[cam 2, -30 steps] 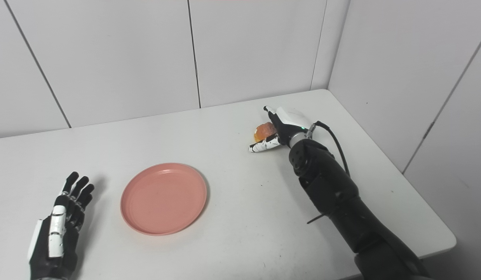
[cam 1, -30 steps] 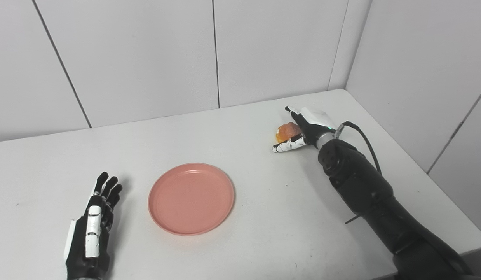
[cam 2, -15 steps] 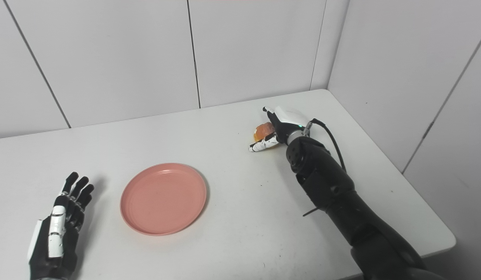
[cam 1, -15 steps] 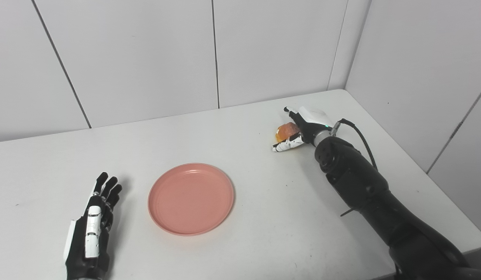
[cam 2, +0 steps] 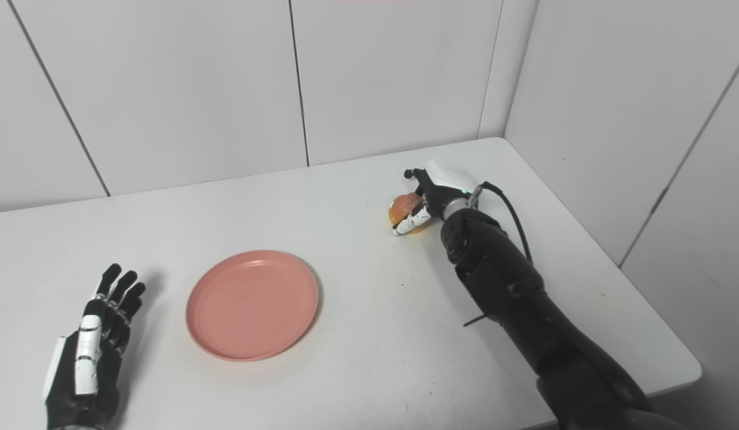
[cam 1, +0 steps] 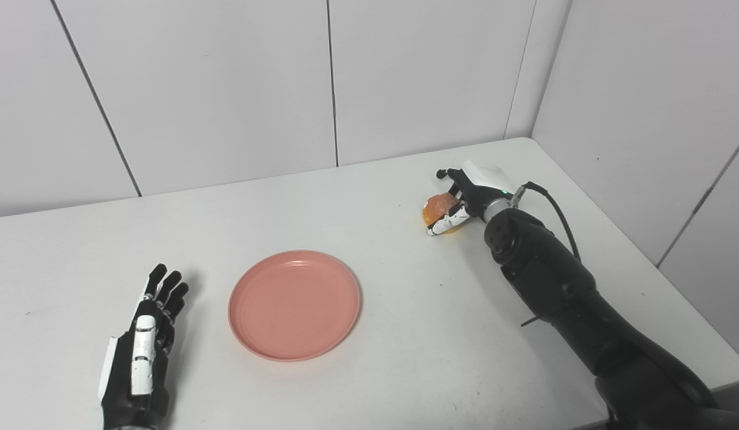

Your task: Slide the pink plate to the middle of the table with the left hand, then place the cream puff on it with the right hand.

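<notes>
The pink plate (cam 1: 294, 304) lies flat left of the table's middle. At the far right of the table, the golden cream puff (cam 1: 437, 207) sits with my right hand (cam 1: 467, 194) curled round it, thumb in front and fingers behind and over it. The puff still looks to rest on the table. My left hand (cam 1: 141, 352) lies flat near the front left, fingers apart, a short gap left of the plate, holding nothing.
White wall panels stand close behind the white table (cam 1: 369, 370) and along its right side. The table's right edge and far right corner are close to my right hand. A black cable (cam 1: 557, 209) loops off the right wrist.
My right hand's fingers and thumb have closed in on the cream puff from an open spread. The left hand and the plate have not moved.
</notes>
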You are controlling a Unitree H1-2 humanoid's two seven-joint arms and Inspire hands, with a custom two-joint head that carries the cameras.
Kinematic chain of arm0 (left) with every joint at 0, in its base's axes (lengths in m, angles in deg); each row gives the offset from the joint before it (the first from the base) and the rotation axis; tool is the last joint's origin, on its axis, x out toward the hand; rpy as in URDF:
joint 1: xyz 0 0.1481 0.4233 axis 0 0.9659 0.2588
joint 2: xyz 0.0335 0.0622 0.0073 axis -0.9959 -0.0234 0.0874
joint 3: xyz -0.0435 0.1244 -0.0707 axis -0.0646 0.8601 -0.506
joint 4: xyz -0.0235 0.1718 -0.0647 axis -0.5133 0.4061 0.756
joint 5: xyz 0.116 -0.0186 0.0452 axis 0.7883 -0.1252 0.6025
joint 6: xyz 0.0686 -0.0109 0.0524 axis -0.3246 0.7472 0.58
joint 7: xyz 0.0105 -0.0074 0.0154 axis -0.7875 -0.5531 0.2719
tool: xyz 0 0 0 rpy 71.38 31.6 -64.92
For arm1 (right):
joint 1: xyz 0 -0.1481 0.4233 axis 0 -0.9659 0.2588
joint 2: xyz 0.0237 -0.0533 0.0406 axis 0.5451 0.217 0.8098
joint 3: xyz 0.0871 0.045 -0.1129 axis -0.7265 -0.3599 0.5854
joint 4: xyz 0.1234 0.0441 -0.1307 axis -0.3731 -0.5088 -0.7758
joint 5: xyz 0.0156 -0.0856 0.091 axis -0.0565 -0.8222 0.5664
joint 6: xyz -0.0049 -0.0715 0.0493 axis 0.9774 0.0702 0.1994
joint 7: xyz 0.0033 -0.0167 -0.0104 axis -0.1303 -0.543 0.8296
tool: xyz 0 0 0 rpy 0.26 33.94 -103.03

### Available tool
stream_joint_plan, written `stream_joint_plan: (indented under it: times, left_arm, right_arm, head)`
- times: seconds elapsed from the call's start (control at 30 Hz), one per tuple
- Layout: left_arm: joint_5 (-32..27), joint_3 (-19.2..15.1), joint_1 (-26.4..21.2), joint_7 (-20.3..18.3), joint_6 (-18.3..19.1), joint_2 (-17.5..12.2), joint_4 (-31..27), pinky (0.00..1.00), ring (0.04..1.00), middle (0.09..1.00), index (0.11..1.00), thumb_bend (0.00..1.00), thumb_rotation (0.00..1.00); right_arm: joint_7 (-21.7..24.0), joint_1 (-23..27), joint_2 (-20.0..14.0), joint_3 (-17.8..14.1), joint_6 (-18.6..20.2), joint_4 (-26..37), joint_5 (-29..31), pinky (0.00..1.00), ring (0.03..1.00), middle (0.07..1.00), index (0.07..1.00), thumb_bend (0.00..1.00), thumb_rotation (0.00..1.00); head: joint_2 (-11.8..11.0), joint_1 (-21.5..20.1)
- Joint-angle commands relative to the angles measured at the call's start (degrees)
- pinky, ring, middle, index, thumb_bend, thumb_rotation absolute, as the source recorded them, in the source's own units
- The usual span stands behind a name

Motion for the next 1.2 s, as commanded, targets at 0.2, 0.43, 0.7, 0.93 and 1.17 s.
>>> stream_joint_plan:
  times: [0.2, 0.43, 0.7, 0.93, 1.17]
  left_arm:
    - [0.2, -0.03, 3.15, -0.15, -0.8, 0.07, 3.43, 0.97, 0.923, 0.935, 0.923, 0.47, 1.0]
    - [0.06, -0.03, 3.07, -0.26, -0.93, 0.11, 3.62, 0.98, 0.931, 0.942, 0.93, 0.48, 1.0]
    - [-0.03, 0.07, 2.89, -0.22, -0.94, 0.43, 3.82, 0.98, 0.932, 0.942, 0.93, 0.48, 1.0]
    - [0.64, 0.52, 2.74, 0.13, -0.4, 0.84, 3.17, 0.98, 0.93, 0.941, 0.933, 0.48, 1.0]
    - [1.77, 0.81, 2.72, 0.45, -1.31, 1.34, 3.36, 0.97, 0.927, 0.939, 0.931, 0.48, 1.0]
  right_arm:
    - [0.27, 1.93, -2.45, -0.14, -1.75, 1.82, 0.41, 0.28, 0.333, 0.417, 0.483, 0.52, 0.13]
    - [-0.93, 1.98, -2.86, -0.21, -2.54, 1.52, 0.32, 0.25, 0.312, 0.405, 0.484, 0.52, 0.13]
    - [0.23, 1.55, -3.27, -1.16, -0.59, 6.4, 1.16, 0.28, 0.349, 0.433, 0.484, 0.51, 0.13]
    - [1.37, 1.0, -3.92, -2.97, -0.59, 14.38, 1.73, 0.24, 0.31, 0.4, 0.485, 0.51, 0.12]
    - [3.79, 1.58, -3.0, -2.43, 2.27, 23.57, -0.87, 0.25, 0.333, 0.418, 0.486, 0.52, 0.13]
  head:
    - [0.29, 0.22]
    - [0.47, 0.46]
    - [0.54, 0.8]
    - [0.38, 1.63]
    - [0.43, 2.96]
